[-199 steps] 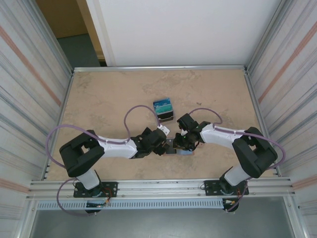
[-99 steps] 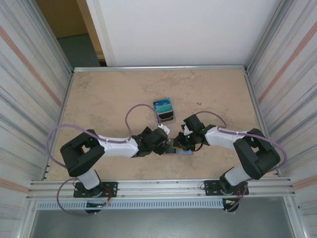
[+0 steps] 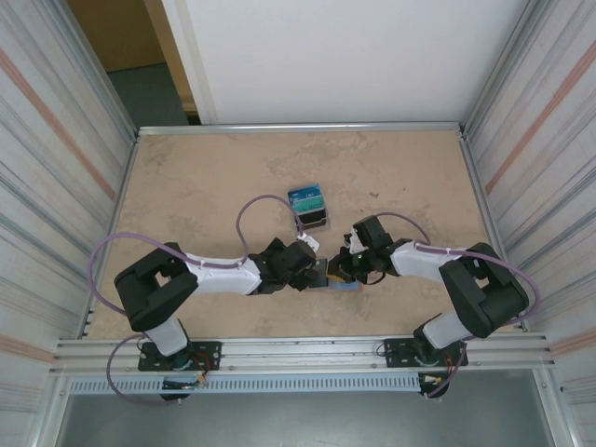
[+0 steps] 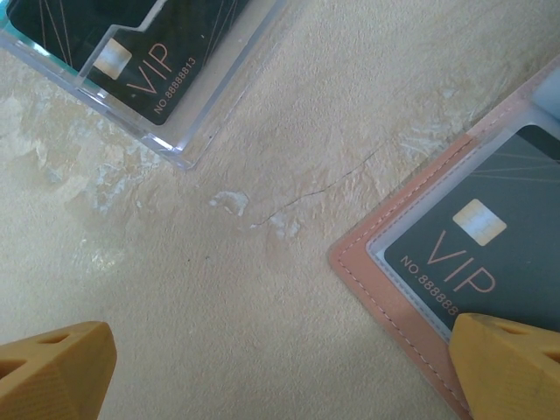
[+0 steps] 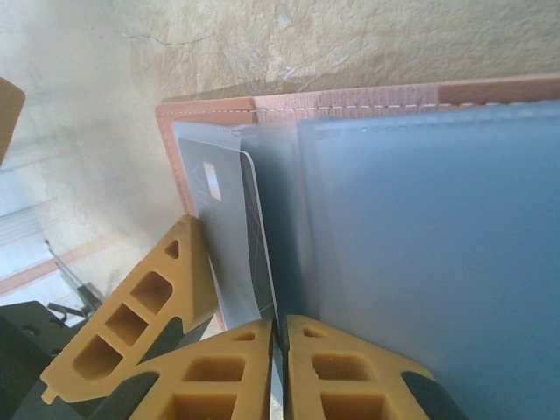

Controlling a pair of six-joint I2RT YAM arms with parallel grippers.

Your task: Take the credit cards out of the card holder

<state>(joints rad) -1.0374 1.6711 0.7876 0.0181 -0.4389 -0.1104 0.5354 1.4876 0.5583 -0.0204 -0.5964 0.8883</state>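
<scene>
Extraction: with right hand (image 5: 280,332) closed on credit card (image 5: 260,245) edge, pull straight out of card holder (image 5: 350,98) (left hand (image 4: 280,367) open).

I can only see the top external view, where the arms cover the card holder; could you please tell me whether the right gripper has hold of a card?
Observer: Yes. The right gripper is shut on the edge of a dark plastic card at the tan leather card holder.
Operator: Thank you. What is the left gripper doing?
Observer: The left gripper is open, with one yellow finger over the holder's corner.
</scene>
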